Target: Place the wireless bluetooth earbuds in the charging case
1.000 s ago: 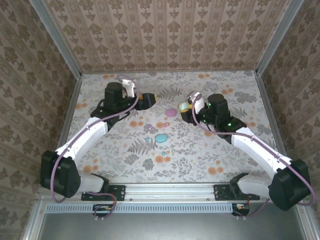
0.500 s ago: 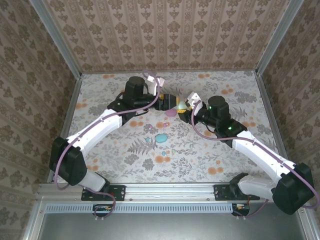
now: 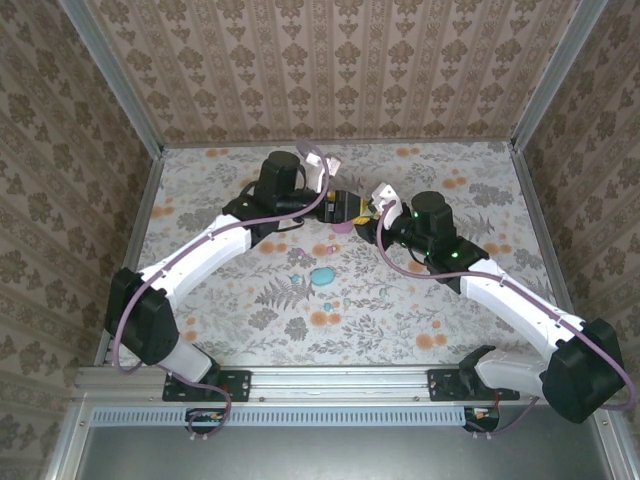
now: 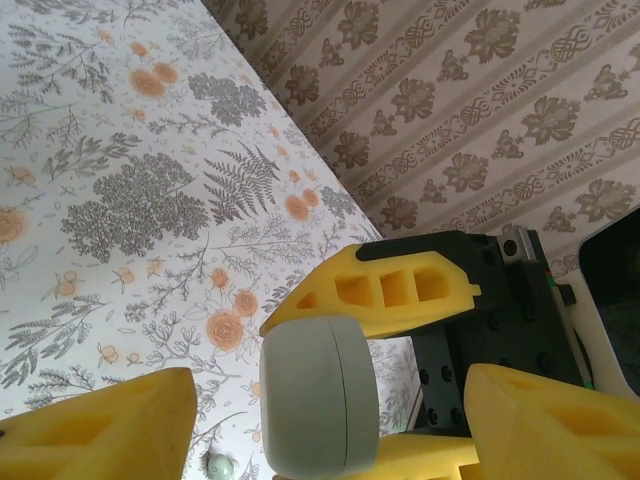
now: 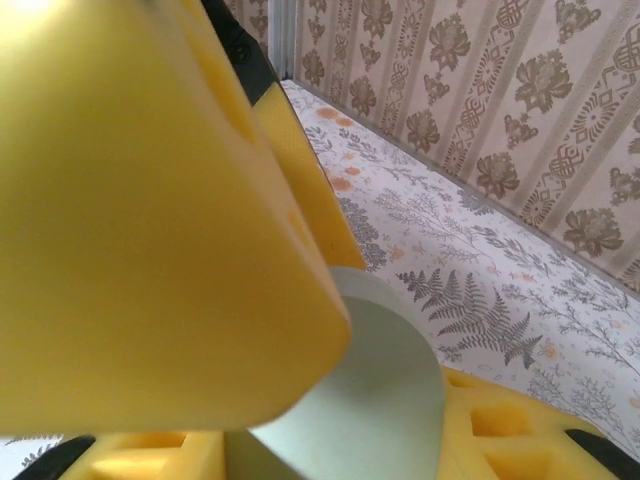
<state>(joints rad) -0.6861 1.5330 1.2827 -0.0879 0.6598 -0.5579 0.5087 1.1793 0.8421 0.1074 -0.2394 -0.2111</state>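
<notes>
I'm pinching the mint case [image 4: 318, 395] mid-air in the right gripper [image 3: 372, 213] so the left gripper [image 3: 347, 206], fingers [image 4: 110, 425] spread either side, can probably take it over.

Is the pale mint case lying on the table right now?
No, the pale mint case is clamped in the right gripper, raised above the floral table.
</notes>
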